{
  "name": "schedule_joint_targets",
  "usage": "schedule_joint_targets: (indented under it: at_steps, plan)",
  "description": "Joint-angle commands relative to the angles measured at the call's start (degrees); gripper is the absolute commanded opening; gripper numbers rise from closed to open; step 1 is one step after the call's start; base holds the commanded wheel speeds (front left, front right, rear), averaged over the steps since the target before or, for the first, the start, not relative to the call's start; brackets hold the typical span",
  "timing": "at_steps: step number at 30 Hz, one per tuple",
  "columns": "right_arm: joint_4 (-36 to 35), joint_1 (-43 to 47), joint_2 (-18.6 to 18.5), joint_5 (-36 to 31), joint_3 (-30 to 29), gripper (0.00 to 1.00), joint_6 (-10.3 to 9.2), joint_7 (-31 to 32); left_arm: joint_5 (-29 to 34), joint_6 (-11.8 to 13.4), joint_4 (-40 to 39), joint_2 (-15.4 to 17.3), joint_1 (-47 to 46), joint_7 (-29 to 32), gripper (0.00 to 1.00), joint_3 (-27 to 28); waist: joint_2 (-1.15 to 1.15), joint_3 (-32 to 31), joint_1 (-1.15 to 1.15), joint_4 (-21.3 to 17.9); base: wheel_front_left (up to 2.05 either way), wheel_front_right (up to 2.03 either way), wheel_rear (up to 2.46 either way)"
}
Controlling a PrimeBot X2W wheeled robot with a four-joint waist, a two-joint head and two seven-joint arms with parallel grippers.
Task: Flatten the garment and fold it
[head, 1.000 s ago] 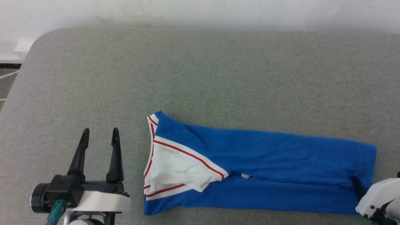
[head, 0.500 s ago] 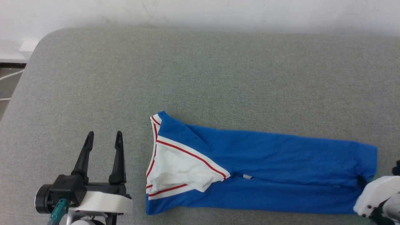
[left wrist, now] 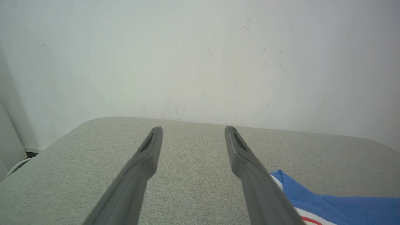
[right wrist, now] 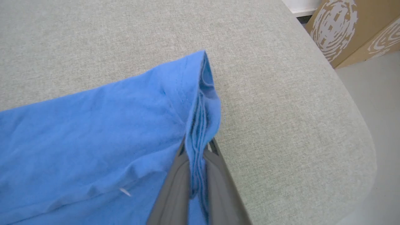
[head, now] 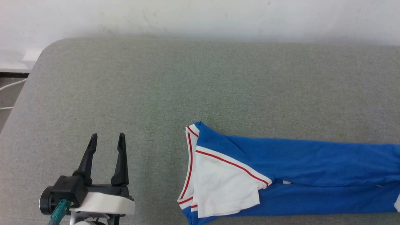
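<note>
The garment (head: 312, 162) lies folded into a long blue strip across the lower right of the head view, running off the right edge. Its white sleeve (head: 225, 190) with red stripes and the collar end point left. In the right wrist view my right gripper (right wrist: 198, 147) is shut on the layered blue hem of the garment (right wrist: 93, 125), with cloth pinched between both fingers. My left gripper (head: 107, 136) stands open over bare cushion, well to the left of the collar end and touching nothing. The left wrist view has the open left gripper (left wrist: 193, 128) with the garment's (left wrist: 343, 203) corner at its lower right.
The grey padded table (head: 187, 78) has rounded corners and a white wall behind it. Its right edge (right wrist: 359, 140) curves down close to the held hem, with cardboard boxes (right wrist: 353, 28) on the floor beyond. White cables (head: 9, 84) lie off the left edge.
My right gripper has shut on the hem and dragged the garment to the right, so its right end now runs out of the head view. The left gripper has stayed open and in place.
</note>
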Motion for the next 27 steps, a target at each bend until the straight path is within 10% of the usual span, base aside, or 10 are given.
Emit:
schedule_joint_targets:
  at_steps: [1,17,27]
  plan:
    - [-0.71,0.35,-0.05,0.41,0.71,0.00,-0.12,0.31,-0.56,0.05,0.19,-0.30,0.79,-0.27,1.00,-0.16,0.00,-0.57,0.00,0.05,0.00,0.00,0.00]
    - [-25.40,10.26,3.09,10.26,21.46,0.00,-0.12,12.51,-1.92,0.38,0.53,-0.30,2.78,-0.27,1.00,-1.89,0.00,-4.28,0.00,4.09,0.00,0.00,0.00]
    - [-26.34,4.55,7.96,13.48,35.14,0.00,-0.12,13.58,-2.18,0.20,0.97,-0.30,2.48,-0.27,1.00,-2.80,0.00,-3.72,0.00,9.78,0.00,0.00,0.00]
